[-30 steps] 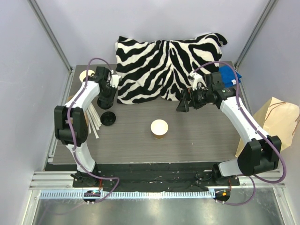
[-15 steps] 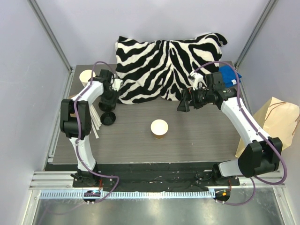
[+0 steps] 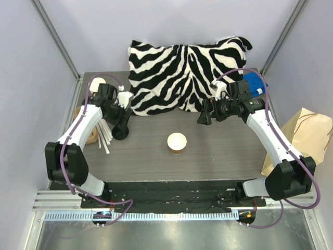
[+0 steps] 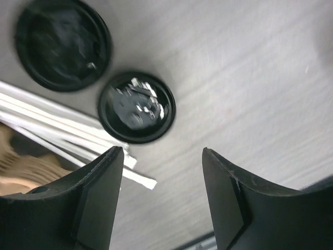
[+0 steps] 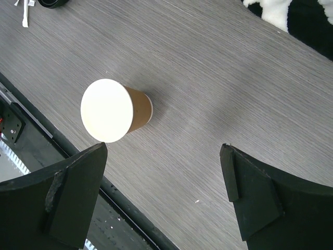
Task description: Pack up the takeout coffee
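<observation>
left arm: extended forward, wrist pitched down | left gripper: fingers spread apart | right arm: elbow bent, forearm angled inward | right gripper: fingers wide apart, pointing down

Cup on the table — pillow behind, lid left, bag right.

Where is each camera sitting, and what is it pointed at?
Top external: above and behind, looking down on the table; left arm and right arm show.
Left wrist: on that arm's wrist, facing down at two black lids; open left gripper shows.
Right wrist: likewise, facing down at the brown paper cup; open right gripper shows.
Shared: top and right wrist show the cup.
</observation>
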You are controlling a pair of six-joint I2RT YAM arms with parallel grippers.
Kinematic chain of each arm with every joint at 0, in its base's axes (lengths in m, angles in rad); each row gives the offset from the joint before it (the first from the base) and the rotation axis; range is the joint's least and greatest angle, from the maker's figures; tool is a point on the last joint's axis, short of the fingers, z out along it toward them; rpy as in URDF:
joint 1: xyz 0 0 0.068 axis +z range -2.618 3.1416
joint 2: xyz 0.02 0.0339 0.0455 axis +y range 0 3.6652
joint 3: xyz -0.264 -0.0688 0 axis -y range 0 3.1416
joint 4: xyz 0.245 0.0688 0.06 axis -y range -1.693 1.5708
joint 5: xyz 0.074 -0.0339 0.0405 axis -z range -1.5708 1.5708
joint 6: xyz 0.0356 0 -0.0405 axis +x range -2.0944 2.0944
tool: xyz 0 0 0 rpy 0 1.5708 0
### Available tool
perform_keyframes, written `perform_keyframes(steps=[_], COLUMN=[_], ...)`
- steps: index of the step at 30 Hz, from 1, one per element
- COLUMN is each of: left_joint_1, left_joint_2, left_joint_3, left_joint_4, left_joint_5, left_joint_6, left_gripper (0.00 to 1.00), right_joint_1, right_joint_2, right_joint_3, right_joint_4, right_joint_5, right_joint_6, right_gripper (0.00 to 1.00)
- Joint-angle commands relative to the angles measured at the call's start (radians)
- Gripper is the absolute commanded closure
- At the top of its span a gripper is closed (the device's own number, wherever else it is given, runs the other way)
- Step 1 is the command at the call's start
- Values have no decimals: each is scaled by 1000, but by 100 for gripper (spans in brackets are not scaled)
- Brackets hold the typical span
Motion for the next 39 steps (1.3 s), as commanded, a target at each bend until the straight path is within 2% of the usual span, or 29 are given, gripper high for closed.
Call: perform_keyframes(steps=[1,9,15,19,25,26,29,35,39], left_joint_1=[-1,-14,-22,-22,-51,-60,-73,-114,-128], left_joint_2=[-9,46,84,121,126,120,95,35,-24], left_joint_3=[-90,-139,-223,-248,-294,-300,-314,-294,-257], left_joint_4=[-8,79,187,221,242,242,239,161,74], left_joint_5=[12,-20,-94,-96,-97,-100,-103,-88,-47], left_joint_6=[77,106,136,152,156,155,147,124,94], left_gripper=[33,31,34,38,54,62,76,98,100], right_joint_1=[0,0,0,0,0,0,0,0,-1], right_joint_2=[-53,-52,-44,-39,-18,-10,-3,-1,-4], right_joint_3=[19,19,24,25,42,46,56,57,57], right_joint_4=[16,12,4,1,-8,-8,-11,-13,-11], right_joint_5=[1,2,5,10,8,8,5,2,-1], right_joint_6=[-17,-14,-14,-16,-17,-17,-16,-16,-17], right_gripper=[0,0,0,0,0,0,0,0,0])
